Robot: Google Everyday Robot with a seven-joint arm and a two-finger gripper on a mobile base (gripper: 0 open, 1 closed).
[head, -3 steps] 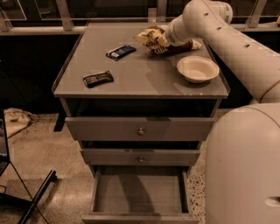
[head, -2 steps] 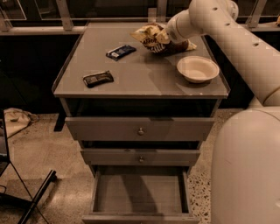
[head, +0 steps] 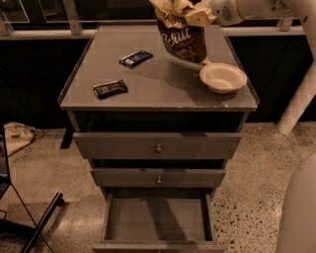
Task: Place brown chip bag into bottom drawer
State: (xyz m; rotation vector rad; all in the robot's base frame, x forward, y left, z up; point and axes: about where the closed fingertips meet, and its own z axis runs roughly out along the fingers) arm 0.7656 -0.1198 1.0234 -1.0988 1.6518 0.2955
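The brown chip bag (head: 181, 35) hangs in the air above the back right of the cabinet top, dark brown with white lettering and a cream-yellow top. My gripper (head: 195, 15) is shut on the bag's crumpled top, at the upper edge of the view, with the white arm reaching in from the right. The bottom drawer (head: 157, 218) stands pulled open and empty at the foot of the cabinet, well below and in front of the bag.
A cream bowl (head: 222, 77) sits on the cabinet top (head: 163, 89) at the right, just under the bag. Two dark snack bars lie on the left, one (head: 135, 58) further back and one (head: 110, 89) nearer. Two knobbed drawers (head: 158, 146) are shut. A black stand (head: 39, 222) is on the floor left.
The bag has been lifted off the cabinet top and now hangs from my gripper. The arm has risen.
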